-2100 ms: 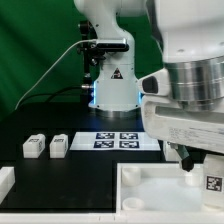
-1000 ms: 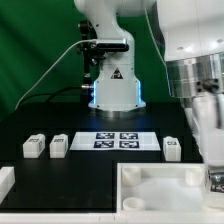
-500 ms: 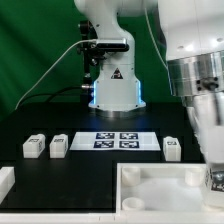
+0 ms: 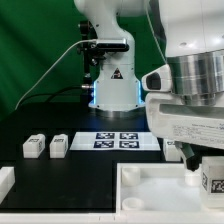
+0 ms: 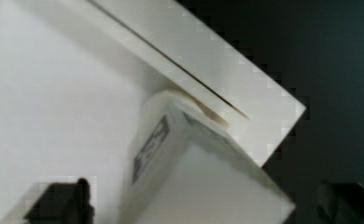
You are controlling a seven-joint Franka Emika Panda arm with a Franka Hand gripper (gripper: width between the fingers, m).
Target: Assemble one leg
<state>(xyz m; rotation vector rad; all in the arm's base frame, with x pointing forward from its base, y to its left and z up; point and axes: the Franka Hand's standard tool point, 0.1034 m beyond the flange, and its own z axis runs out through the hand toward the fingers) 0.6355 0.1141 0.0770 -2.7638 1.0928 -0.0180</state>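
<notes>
My gripper [image 4: 205,172] hangs at the exterior view's right, over the right corner of the large white tray-like piece [image 4: 150,190]. A white leg [image 4: 213,182] with a black-and-white tag stands upright there between my fingers. In the wrist view the leg [image 5: 205,165] rises from the white piece [image 5: 72,90]. The dark fingertips [image 5: 58,203] stand wide on both sides, with a gap to the leg on each side. The gripper [image 5: 200,205] looks open around it. Two more legs [image 4: 35,146] [image 4: 58,146] lie on the black table at the left.
The marker board [image 4: 125,140] lies in the middle of the table in front of the robot base [image 4: 112,85]. A white part [image 4: 5,180] shows at the lower left edge. The arm's housing [image 4: 185,120] hides part of the table right of the marker board.
The wrist has turned, and its wide housing has swung toward the exterior view's left. It now partly covers the leg that lay right of the marker board. The tagged leg shows more fully under the gripper.
</notes>
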